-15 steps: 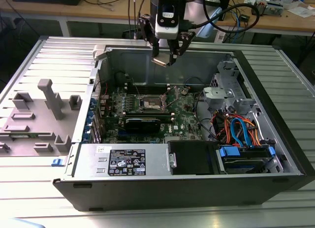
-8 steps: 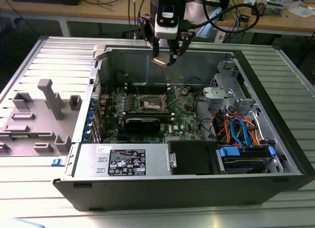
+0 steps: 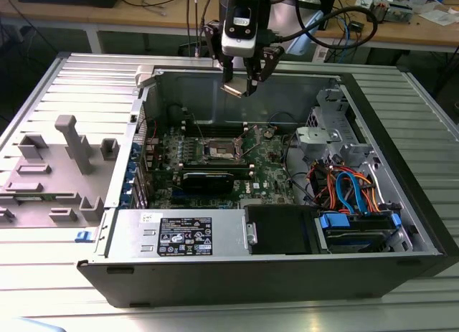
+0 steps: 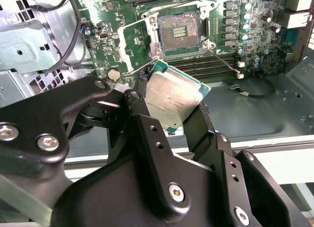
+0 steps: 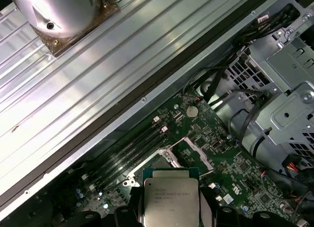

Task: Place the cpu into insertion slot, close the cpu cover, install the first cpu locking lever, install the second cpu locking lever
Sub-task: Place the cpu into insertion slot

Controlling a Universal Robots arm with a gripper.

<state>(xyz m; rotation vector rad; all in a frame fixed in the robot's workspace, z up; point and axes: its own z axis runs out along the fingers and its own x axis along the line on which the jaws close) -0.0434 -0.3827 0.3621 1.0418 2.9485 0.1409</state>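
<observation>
Black gripper (image 4: 169, 118) fingers (image 4: 142, 114) clamp the cpu (image 4: 174, 92) by two opposite edges, silvery top showing. They hold it tilted in the air above the insertion slot (image 4: 179, 33), well apart from it. The slot lies bare on the green motherboard (image 4: 128, 65).

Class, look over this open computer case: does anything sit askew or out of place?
Only the cpu: it hangs tilted in the gripper above the case, while the insertion slot lies open and empty.
</observation>
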